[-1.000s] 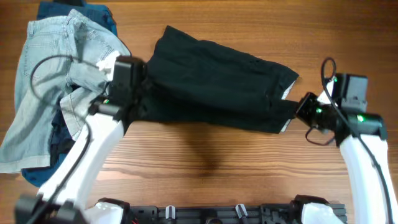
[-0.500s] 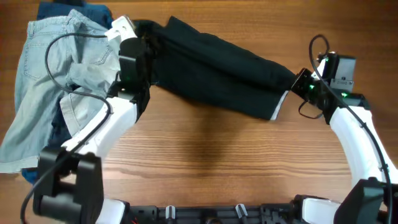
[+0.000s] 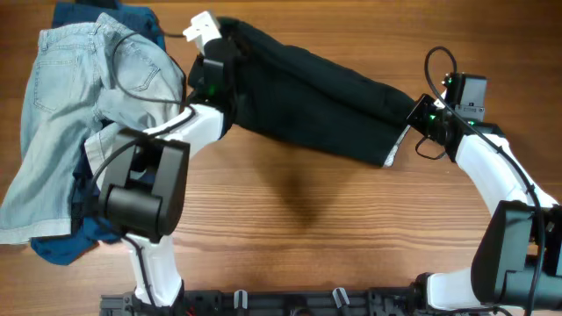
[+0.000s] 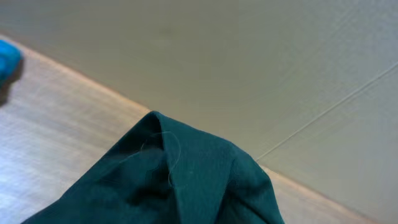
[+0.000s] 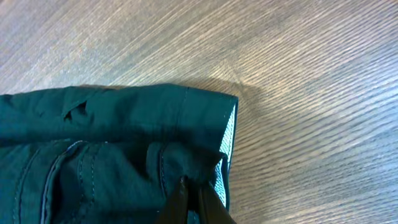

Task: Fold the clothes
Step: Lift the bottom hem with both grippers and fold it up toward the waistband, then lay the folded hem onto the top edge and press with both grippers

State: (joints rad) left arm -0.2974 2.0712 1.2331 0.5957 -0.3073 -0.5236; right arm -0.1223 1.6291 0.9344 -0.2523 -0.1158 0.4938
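Observation:
The black shorts (image 3: 307, 96) lie stretched across the table's far middle, folded lengthwise, with pale lining showing at the right end (image 3: 391, 151). My left gripper (image 3: 221, 54) is shut on the shorts' left end at the far side; in the left wrist view the dark fabric (image 4: 186, 180) fills the lower frame and hides the fingers. My right gripper (image 3: 420, 116) is shut on the shorts' right end; the right wrist view shows its fingers (image 5: 194, 198) pinching the dark fabric (image 5: 112, 143) beside the pale lining (image 5: 230, 134).
A light-blue denim garment (image 3: 79, 114) lies heaped at the left over dark-blue pieces (image 3: 66, 246), with more dark blue at the far left (image 3: 132, 16). Bare wood table (image 3: 334, 228) lies in front of the shorts. Cables loop off both arms.
Both grippers have carried the near edge of the shorts away from me, folding them over into a narrower band. The left arm swung far toward the back; the right moved slightly back.

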